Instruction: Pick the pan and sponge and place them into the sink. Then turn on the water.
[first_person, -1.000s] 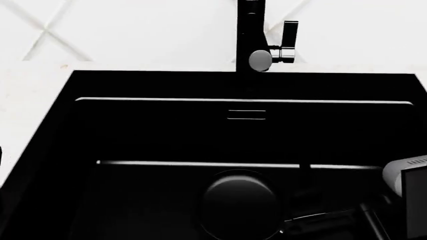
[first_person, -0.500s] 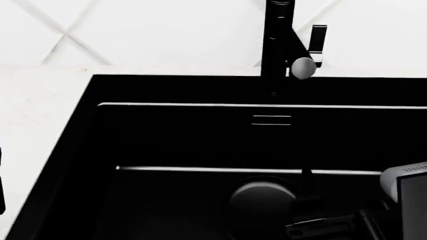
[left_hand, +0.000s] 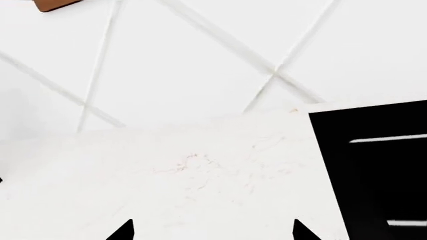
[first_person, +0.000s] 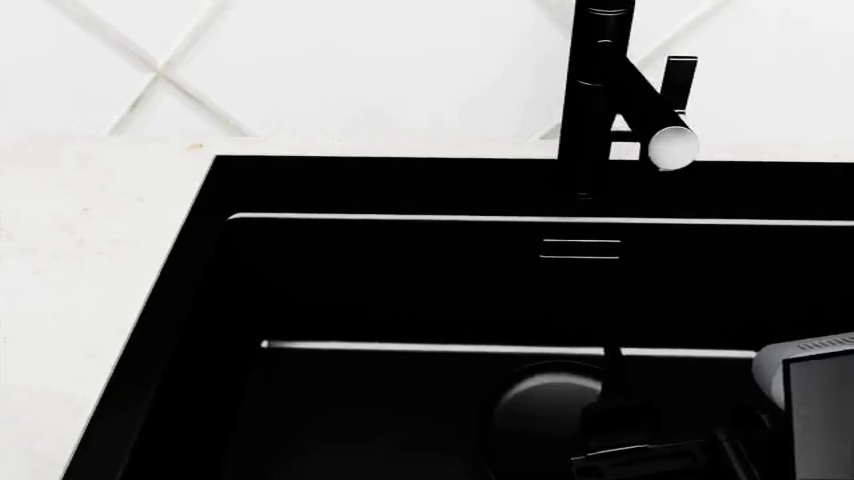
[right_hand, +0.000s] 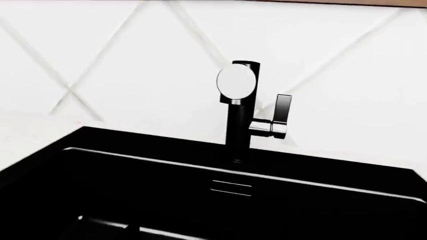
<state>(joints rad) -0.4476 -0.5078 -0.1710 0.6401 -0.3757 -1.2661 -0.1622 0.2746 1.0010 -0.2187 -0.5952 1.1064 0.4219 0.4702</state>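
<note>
1. The left end effector (left_hand: 210, 232) shows two dark fingertips spread apart over the white tabletop (left_hand: 167, 175), holding nothing.
2. The right end effector's state cannot be told.
3. The drain (first_person: 547, 415) lies in the sink (first_person: 400, 280), below the faucet (first_person: 601, 90).

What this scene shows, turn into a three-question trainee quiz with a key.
1. True or false: water is running from the faucet.
2. Where is the drain? A) on the countertop B) inside the sink C) held in a tool
3. Fill in: the slotted opening on the sink's back wall, below the faucet, is the ____.

Key: 1 false, no stream shows at the spout. 2 B. 3 overflow.
</note>
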